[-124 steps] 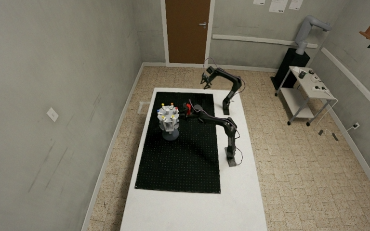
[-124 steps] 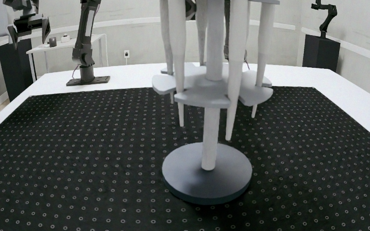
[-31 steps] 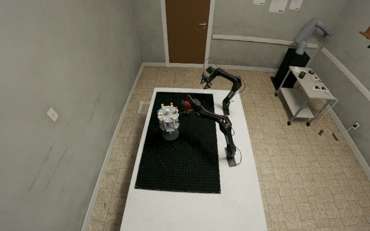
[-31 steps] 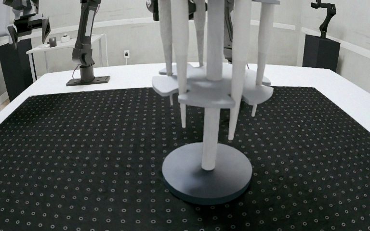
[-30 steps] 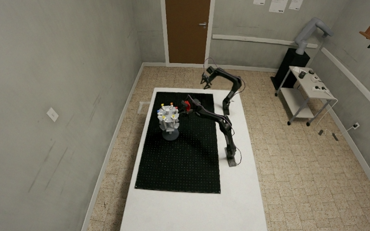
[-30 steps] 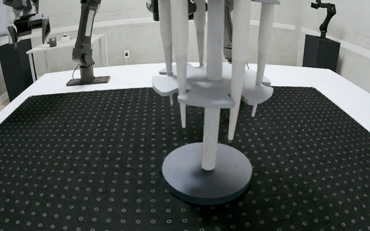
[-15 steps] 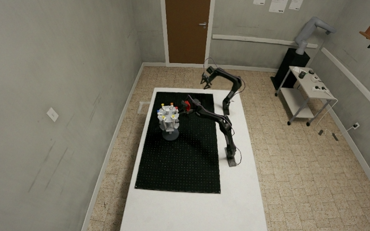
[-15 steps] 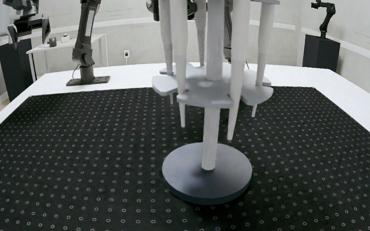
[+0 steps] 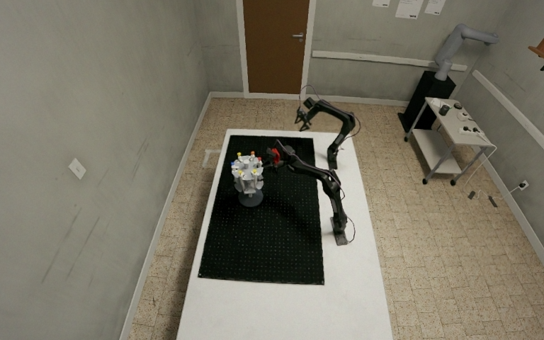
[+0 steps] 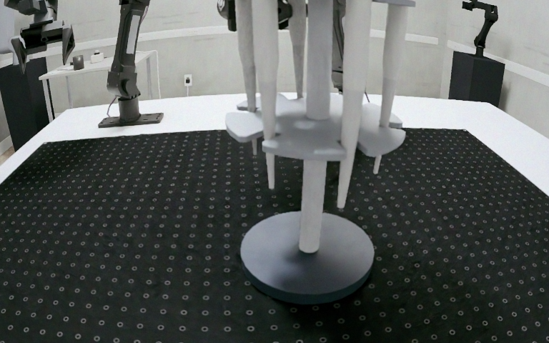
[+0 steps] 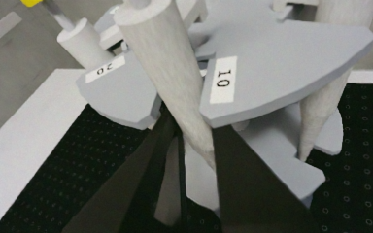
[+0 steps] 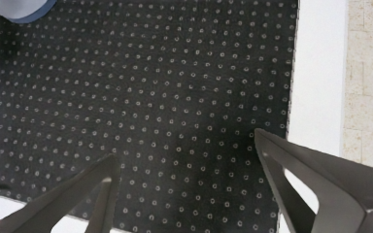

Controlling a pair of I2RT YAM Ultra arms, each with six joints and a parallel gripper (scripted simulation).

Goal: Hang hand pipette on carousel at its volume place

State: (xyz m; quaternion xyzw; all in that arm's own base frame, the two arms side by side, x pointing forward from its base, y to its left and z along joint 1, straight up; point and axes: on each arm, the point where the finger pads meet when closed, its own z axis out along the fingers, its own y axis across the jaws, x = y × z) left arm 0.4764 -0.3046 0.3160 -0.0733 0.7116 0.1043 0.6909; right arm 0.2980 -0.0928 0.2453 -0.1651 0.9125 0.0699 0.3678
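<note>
Room: scuffed grey plaster walls (image 9: 120,59) (image 10: 222,60), tan speckled tiles on the floor (image 9: 433,248) (image 12: 359,97), a brown door (image 9: 276,47) with a metal handle.
Counter: smooth white top (image 9: 280,312) (image 10: 194,113) (image 11: 49,92) (image 12: 318,73), bearing a black mat (image 9: 280,248) (image 10: 121,222) (image 11: 68,180) (image 12: 146,73) patterned with small pale rings, below both hands.
Carousel: pale grey, lobed plates on a round post; its head (image 9: 246,163) (image 11: 287,58) is just beside the left hand. The round slate-blue base (image 9: 250,198) (image 10: 283,266) (image 12: 23,9) lies flat on the mat.
Labels: white rectangles with black print, "20" (image 11: 105,69) and "10" (image 11: 223,80), on neighbouring plates in front of the left hand.
Left hand (image 9: 269,164) (image 11: 195,133): dark tapered fingers near together at a white shaft; whether they are clenched on it, I cannot tell.
Pipette: an off-white, tapering body (image 11: 170,73) slants down to the left hand's fingers, between the two labels. Several others hang around the head; which one is the task's, I cannot tell.
Buttons: yellow, orange, red and blue caps; their printed volumes are too small to read.
Right hand (image 9: 300,125) (image 10: 44,66) (image 12: 186,144): released, angular grey-black fingers wide apart, well away from the carousel.
</note>
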